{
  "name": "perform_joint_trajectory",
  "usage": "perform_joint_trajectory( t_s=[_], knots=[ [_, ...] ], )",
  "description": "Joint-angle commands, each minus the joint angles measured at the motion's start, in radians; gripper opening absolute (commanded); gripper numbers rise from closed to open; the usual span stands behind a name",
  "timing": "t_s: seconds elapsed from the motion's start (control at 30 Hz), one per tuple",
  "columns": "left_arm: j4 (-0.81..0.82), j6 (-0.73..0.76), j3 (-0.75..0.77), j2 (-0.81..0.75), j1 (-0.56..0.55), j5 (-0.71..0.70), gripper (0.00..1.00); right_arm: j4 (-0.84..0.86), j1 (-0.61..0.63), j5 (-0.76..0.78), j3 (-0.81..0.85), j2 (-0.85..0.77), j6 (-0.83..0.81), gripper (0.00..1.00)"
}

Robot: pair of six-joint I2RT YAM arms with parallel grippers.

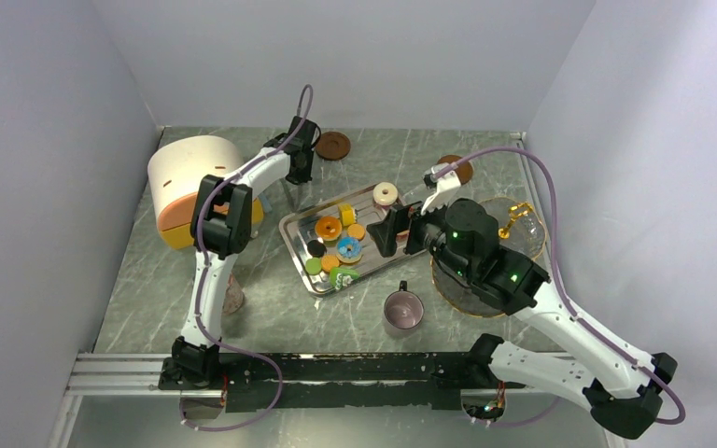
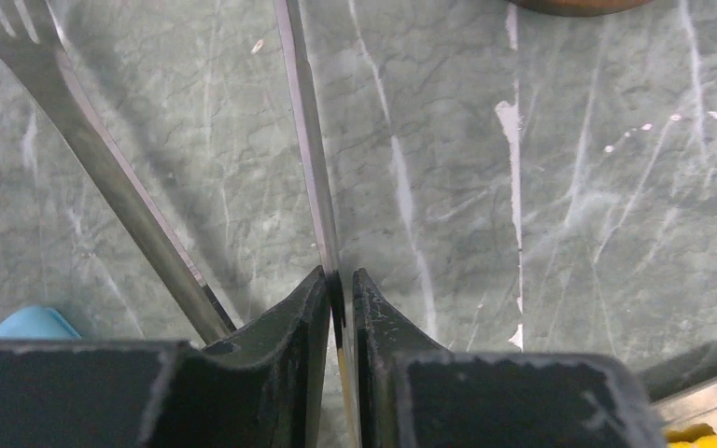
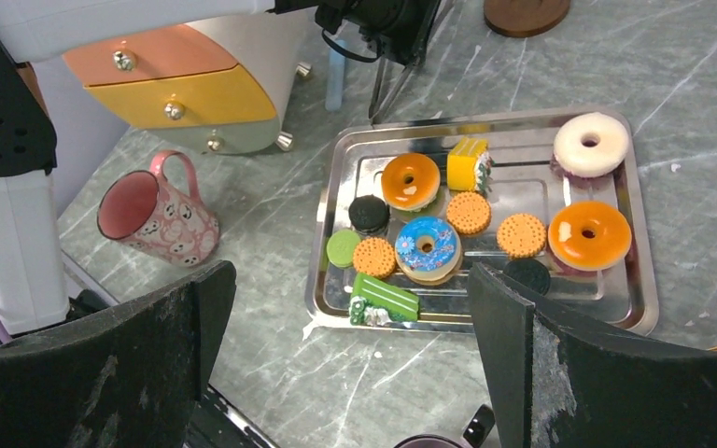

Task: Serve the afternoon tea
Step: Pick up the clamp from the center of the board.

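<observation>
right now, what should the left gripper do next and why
Probably lift straight up a little: the left gripper looks closed on the thin knife, and the fork sits close beside it, so a sideways pull might drag the fork.

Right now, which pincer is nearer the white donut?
Right. The right pincer hangs open at the tray's right edge, just short of the white donut; the left pincer, pinching a metal utensil, sits off the tray's far-left corner.
</observation>
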Motion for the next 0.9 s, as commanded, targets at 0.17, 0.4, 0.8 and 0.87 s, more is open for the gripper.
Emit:
perform_joint_trajectory(
  t_s=[0.17, 0.4, 0.8, 0.87],
  knots=[
    [0.092, 0.082, -0.005, -0.037, -0.001, 0.102, 0.19, -0.001, 0.0, 0.027, 0.009, 0.02, -0.01, 1.0],
    [0.134, 0.116, -0.062, -0.072, -0.001, 0.142, 0.2, -0.01, 0.0, 0.039, 0.013, 0.021, -0.011, 1.0],
    [0.063, 0.008, -0.027, -0.129, -0.002, 0.051, 0.72, -0.017, 0.0, 0.025, 0.007, -0.001, -0.021, 1.0],
    [0.061, -0.023, -0.031, -0.139, -0.003, 0.002, 0.77, -0.011, 0.0, 0.014, 0.003, -0.006, -0.021, 1.0]
  ],
)
